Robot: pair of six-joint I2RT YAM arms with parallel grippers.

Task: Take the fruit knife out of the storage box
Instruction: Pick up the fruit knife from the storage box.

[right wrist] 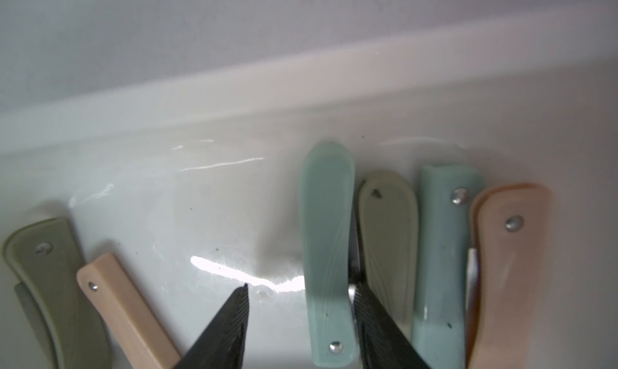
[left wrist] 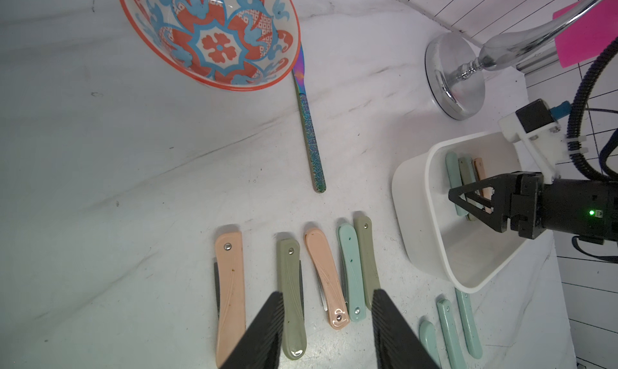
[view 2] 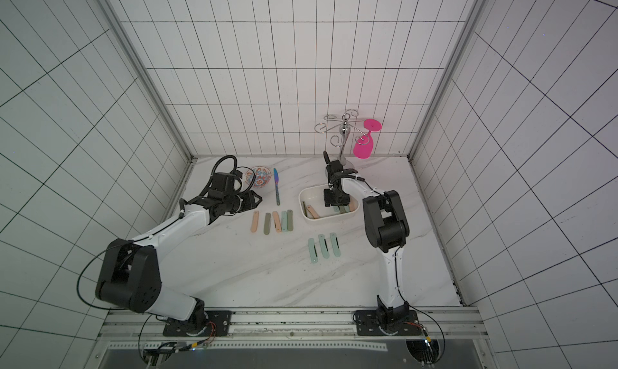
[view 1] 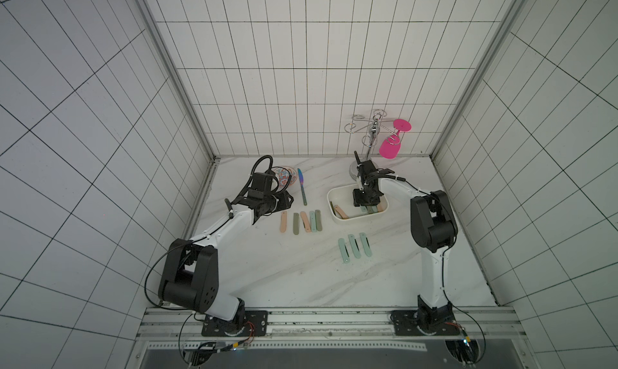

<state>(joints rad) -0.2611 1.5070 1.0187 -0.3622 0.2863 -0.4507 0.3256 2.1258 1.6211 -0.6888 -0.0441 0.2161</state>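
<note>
Right end effector (right wrist: 301,285) part-open, straddling smooth teal fruit knife (right wrist: 327,237) in glossy storage box (right wrist: 301,83); left end effector (left wrist: 327,292) at box's 9 o'clock, part-open, empty.

left pincer (left wrist: 327,292): held high, jaws apart | right pincer (right wrist: 301,285): pointing down, jaws apart

Bowl (view 1: 289,176) half hidden behind left arm (view 1: 234,220) — pink knife (right wrist: 501,283) cut by edge.

Marble table (view 1: 267,277): storage box (view 1: 329,200), rack base (left wrist: 454,80) back right; bowl (view 2: 259,176), butter knife (view 2: 277,192) back left; five folded knives (view 1: 305,222), three mint knives (view 1: 353,247) centre.
</note>
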